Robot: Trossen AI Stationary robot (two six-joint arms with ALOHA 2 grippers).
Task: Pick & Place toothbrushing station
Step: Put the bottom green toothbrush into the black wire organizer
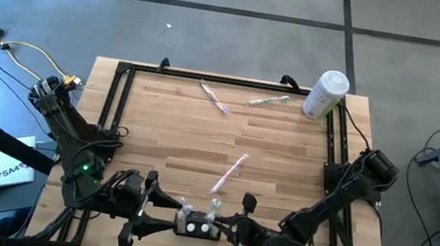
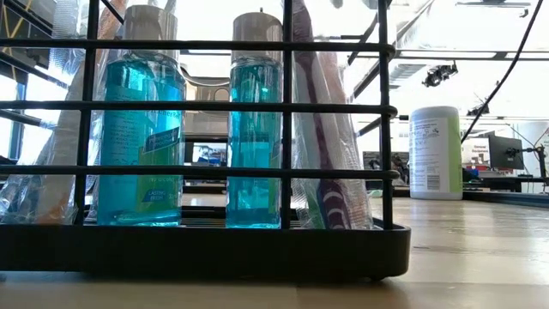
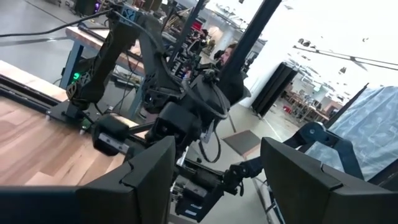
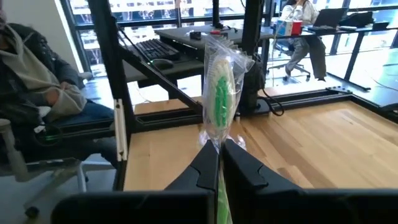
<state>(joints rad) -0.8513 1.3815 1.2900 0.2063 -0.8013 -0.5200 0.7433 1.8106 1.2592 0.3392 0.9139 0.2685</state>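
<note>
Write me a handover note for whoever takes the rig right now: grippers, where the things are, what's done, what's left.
Right gripper: shut on a wrapped green toothbrush, held upright above the near edge of the table, beside the holder.
Left gripper: open, empty, waiting on the holder's other side.
Black holder: at the near edge between the two arms; it already has two bottles of blue liquid and a wrapped purple toothbrush in it.
Still loose on the table: a pink toothbrush mid-table, another pink one and a green one at the far edge, by the white container.
Left: place the held toothbrush, then probably the loose ones.
</note>
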